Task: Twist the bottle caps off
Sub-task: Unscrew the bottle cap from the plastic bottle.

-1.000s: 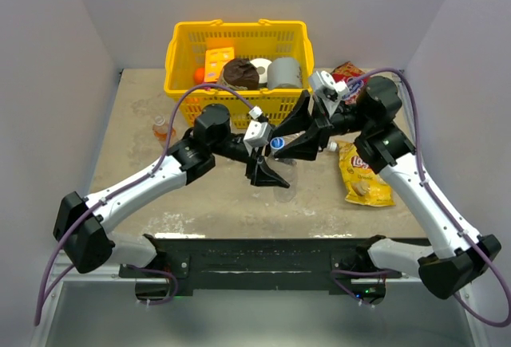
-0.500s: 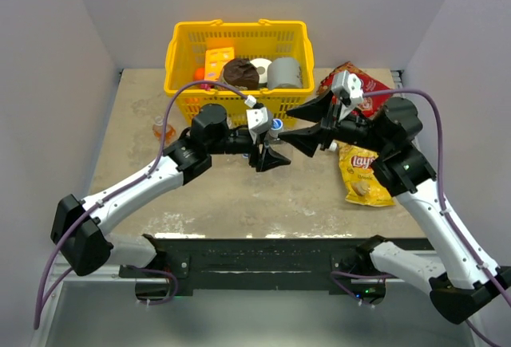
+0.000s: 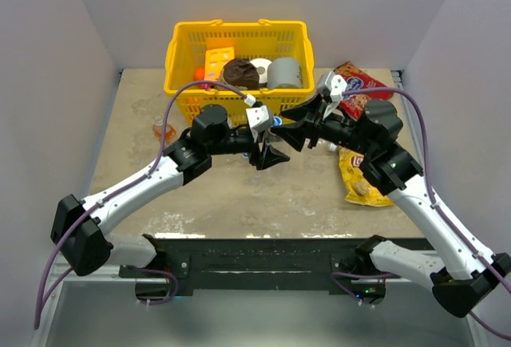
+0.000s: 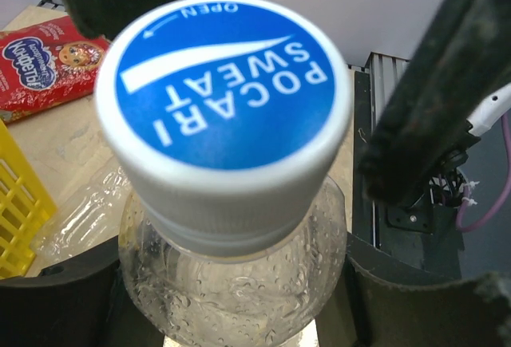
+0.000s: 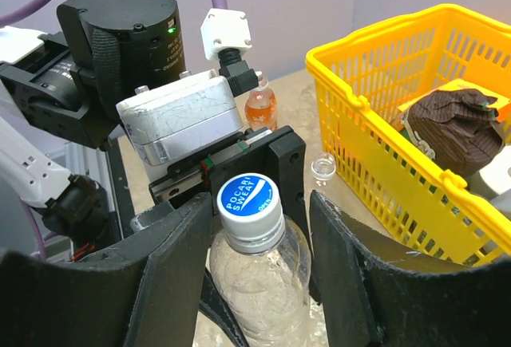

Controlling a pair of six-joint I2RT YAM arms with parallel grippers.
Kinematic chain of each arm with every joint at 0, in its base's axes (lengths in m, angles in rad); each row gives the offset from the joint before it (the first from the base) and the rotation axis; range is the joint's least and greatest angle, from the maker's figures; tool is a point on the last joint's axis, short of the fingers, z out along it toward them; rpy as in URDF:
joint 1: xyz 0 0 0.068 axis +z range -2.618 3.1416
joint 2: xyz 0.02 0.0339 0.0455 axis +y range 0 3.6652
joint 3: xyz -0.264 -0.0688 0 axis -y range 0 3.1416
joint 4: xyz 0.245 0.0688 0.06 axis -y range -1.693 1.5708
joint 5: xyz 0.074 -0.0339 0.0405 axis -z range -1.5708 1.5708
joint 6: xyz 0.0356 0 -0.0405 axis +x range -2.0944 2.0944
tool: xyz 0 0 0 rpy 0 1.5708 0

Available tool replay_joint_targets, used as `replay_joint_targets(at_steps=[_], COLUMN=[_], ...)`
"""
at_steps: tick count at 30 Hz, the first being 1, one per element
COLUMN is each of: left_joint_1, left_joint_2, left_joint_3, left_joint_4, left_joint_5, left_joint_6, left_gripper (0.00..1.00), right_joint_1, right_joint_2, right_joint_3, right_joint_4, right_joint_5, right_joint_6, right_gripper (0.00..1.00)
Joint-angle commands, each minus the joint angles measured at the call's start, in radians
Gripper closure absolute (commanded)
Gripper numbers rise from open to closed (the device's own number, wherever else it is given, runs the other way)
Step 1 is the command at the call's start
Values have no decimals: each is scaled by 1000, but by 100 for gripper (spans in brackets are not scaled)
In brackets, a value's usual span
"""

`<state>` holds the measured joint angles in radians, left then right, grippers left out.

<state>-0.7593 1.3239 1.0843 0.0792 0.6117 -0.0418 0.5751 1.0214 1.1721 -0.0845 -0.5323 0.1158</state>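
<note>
The yellow basket [image 3: 182, 60] holds a brown crinkled cake [image 3: 240, 72], a white roll [image 3: 261, 66], a grey can [image 3: 284, 73], an orange-yellow box [image 3: 219, 61] and a small orange ball [image 3: 200, 74]; its walls hide their lower parts.

Held up well above the table is a clear bottle [image 5: 255, 283] with droplets on the inside of its wall. Whether it holds any liquid cannot be told. Its cap [image 4: 227, 84], white with a blue Pocari Sweat face, sits on the neck. The left hand [image 4: 235, 315] pinches the bottle's body between its pads. The right hand [image 5: 259, 211] is spread, one finger either side of the cap, with a gap showing on the side toward the basket.

An orange-drink bottle [image 3: 162, 130] stands on the table [image 3: 144, 163] off the basket's front left corner, its cap too small to make out. A clear open neck [image 5: 323, 168] lies against the basket's front wall, the rest of it hidden. Right of the basket lie a red cookie packet [image 3: 359, 96] and a yellow chip bag [image 3: 363, 175], both partly covered by the right arm.
</note>
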Motion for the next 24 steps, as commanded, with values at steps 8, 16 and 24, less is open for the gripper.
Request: replay_joint_targets(at_steps=[8,16,24], left_joint_1=[3,3,3], left_joint_2=[-5,0,-6], left_joint_3=[11,12,20], left_joint_4=[8,1,-10], left_joint_5=[-24,-26,-21], left_joint_6=[-4,2,11], left_gripper=[75,76,76], right_joint_1=[23,26,26], right_joint_2=[40,55,103], right_joint_3=[1,1,29], right_joint_4=[80,126,52], right_joint_5=[-24,-43,-152], right_joint_6=[2,21,4], right_gripper=[46,65,83])
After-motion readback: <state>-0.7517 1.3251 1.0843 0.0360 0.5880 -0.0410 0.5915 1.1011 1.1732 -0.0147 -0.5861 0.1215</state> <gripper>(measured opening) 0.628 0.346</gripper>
